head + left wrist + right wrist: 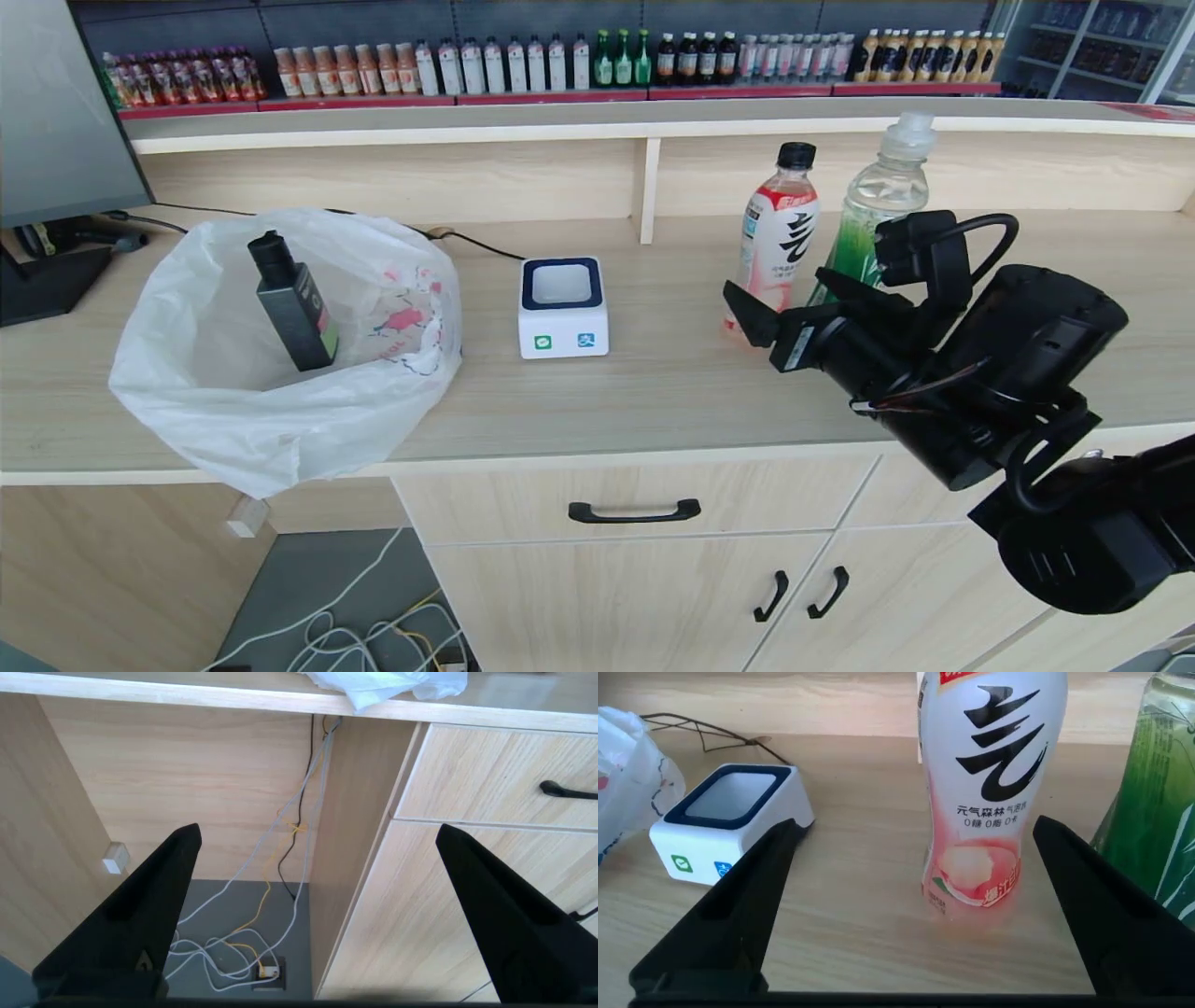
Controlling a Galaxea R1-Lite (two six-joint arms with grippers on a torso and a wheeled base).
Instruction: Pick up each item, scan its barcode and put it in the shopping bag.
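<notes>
A pink-and-white bottle [780,238] with a black cap stands on the counter, with a clear green-labelled bottle [878,201] just to its right. My right gripper [789,303] is open right in front of the pink bottle [992,793], its fingers [729,919] spread wide and nothing between them. The white scanner box [562,308] sits mid-counter, also seen as the scanner [733,821] in the right wrist view. A white shopping bag [280,373] at the left holds a dark bottle [291,303]. My left gripper [313,915] is open below counter level, facing the cabinet side.
A monitor [56,112] and its black stand sit at the far left of the counter. A raised wooden ledge [644,131] runs behind the bottles. Drawers with black handles [635,511] lie under the counter, and cables [280,887] hang in the gap beside them.
</notes>
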